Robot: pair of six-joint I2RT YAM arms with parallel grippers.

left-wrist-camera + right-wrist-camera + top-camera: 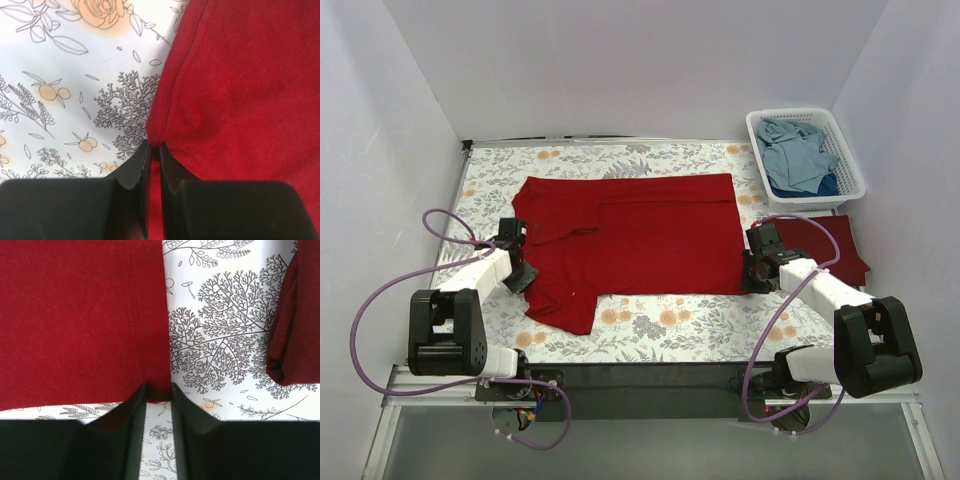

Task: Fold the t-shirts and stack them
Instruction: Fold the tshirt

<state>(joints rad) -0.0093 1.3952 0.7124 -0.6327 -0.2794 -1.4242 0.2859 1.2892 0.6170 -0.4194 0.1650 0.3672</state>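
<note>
Both arms reach from the near edge across the surface (pixel 650 325), where the bright red t-shirt (pixel 650 235) lies flat at the middle, long axis left to right, collar end toward the left arm (pixel 485 270), hem toward the right arm (pixel 820 285). Left jaws are closed on its left edge, right jaws are closing on its near hem corner. The fold probably goes away from them, across that axis.

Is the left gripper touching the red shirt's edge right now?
Touching. The left wrist view shows the left gripper shut on the edge of the red shirt, with the cloth puckered into the pinch between its fingertips.
</note>
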